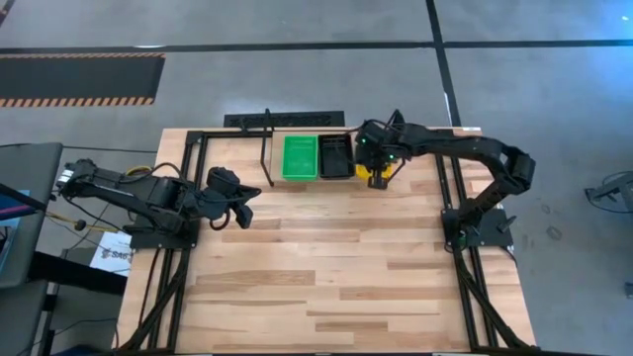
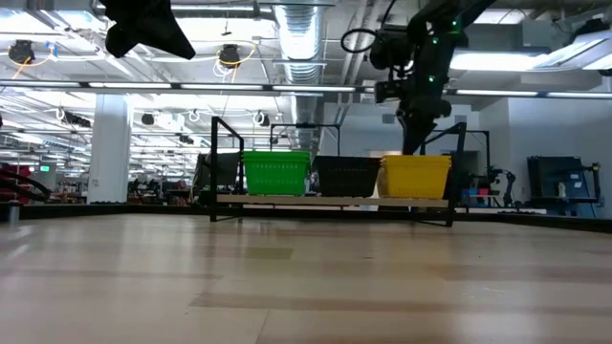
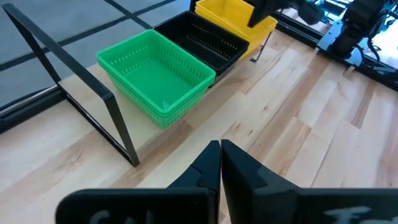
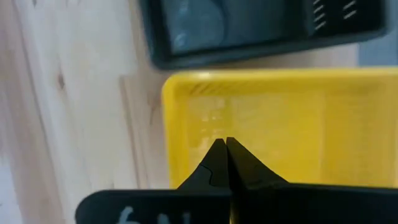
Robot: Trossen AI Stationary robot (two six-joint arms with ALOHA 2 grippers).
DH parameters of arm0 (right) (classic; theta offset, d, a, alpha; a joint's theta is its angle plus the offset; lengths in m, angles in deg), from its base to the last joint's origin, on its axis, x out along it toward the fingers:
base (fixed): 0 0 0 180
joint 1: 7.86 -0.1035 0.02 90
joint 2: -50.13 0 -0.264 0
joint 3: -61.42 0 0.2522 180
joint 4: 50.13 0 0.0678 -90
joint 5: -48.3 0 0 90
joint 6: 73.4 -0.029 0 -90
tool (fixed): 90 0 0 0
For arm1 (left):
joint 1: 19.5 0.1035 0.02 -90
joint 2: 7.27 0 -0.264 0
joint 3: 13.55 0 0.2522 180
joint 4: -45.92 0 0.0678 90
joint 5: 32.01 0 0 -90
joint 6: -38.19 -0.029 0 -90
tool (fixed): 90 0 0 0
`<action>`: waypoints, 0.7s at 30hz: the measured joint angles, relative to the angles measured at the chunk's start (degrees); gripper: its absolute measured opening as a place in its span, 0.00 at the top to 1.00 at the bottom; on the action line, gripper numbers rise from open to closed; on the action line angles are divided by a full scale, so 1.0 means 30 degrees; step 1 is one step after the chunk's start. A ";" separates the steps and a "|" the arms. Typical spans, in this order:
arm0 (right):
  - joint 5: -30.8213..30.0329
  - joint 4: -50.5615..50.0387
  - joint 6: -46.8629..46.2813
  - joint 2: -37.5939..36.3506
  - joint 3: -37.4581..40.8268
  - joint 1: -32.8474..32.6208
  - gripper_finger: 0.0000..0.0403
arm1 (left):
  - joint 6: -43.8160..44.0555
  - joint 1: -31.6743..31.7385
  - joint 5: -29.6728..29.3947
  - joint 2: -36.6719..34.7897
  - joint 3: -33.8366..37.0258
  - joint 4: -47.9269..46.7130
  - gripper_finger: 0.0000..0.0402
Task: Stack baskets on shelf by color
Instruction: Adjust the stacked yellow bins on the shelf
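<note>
Shelf (image 2: 330, 201) at the table's far edge, carrying three basket stacks: green baskets (image 1: 300, 157) at one end, black baskets (image 1: 335, 156) in the middle, yellow baskets (image 2: 415, 177) at the other end. Right gripper (image 4: 226, 144), fingers together, above the yellow baskets. Left gripper (image 3: 220, 147), fingers together, well clear of the shelf.

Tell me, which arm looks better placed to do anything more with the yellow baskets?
The right. Its gripper hangs directly above the yellow baskets at the shelf's end, fingers shut. The left gripper, also shut, waits off to the side, away from the shelf.
</note>
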 joint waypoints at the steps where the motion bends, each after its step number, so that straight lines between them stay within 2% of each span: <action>1: 0.0026 -0.0071 -0.0007 0.0001 0.0151 0.0003 1.00 | 0.0000 0.0000 0.0000 0.0000 0.0000 0.0000 1.00; 9: 0.0596 0.0107 -0.0431 0.0009 0.1266 0.0008 1.00 | 0.0000 -0.0004 -0.0016 0.0000 0.0000 -0.0015 1.00; 21: 0.0757 -0.0560 -0.0497 -0.0244 0.1271 -0.0576 1.00 | 0.0007 -0.0003 -0.0103 0.0000 0.0000 -0.0015 1.00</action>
